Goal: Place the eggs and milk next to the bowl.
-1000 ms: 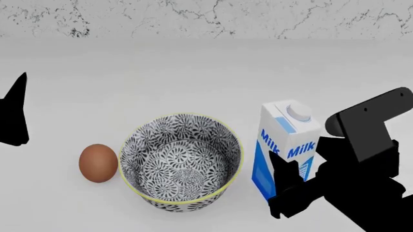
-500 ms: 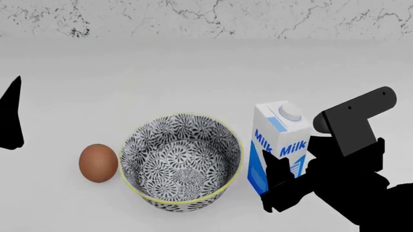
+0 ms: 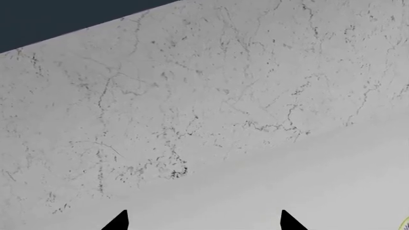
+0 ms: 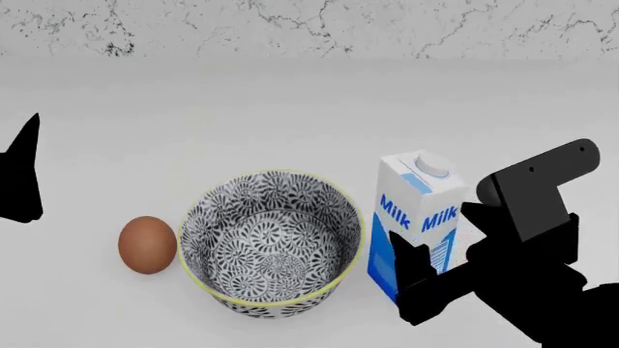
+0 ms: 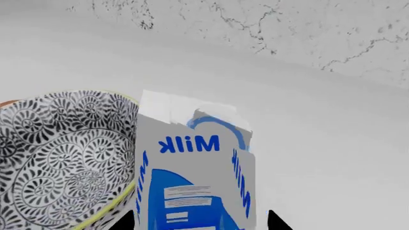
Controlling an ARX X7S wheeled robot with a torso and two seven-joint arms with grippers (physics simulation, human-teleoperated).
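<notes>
The patterned bowl (image 4: 254, 212) stands in the middle of the white counter. The reddish-brown egg (image 4: 147, 244) lies just to its left, nearly touching. The grey-brown egg is out of view. The milk (image 4: 418, 212) stands upright right beside the bowl's right rim. My right gripper (image 4: 430, 221) is open around the milk, one finger on each side; the right wrist view shows the carton (image 5: 191, 158) between the fingertips (image 5: 273, 221), with the bowl (image 5: 64, 153) beside it. My left gripper (image 3: 203, 221) is open and empty, held at the far left (image 4: 22, 174), away from the egg.
A marbled wall (image 4: 309, 25) runs along the back of the counter (image 4: 309, 109). The right arm's black bulk (image 4: 541, 275) fills the lower right corner.
My right gripper carried the milk leftward, closer to the bowl's right rim, and the carton turned slightly. The left gripper shifted a little at the left edge. Bowl and egg stayed put.
</notes>
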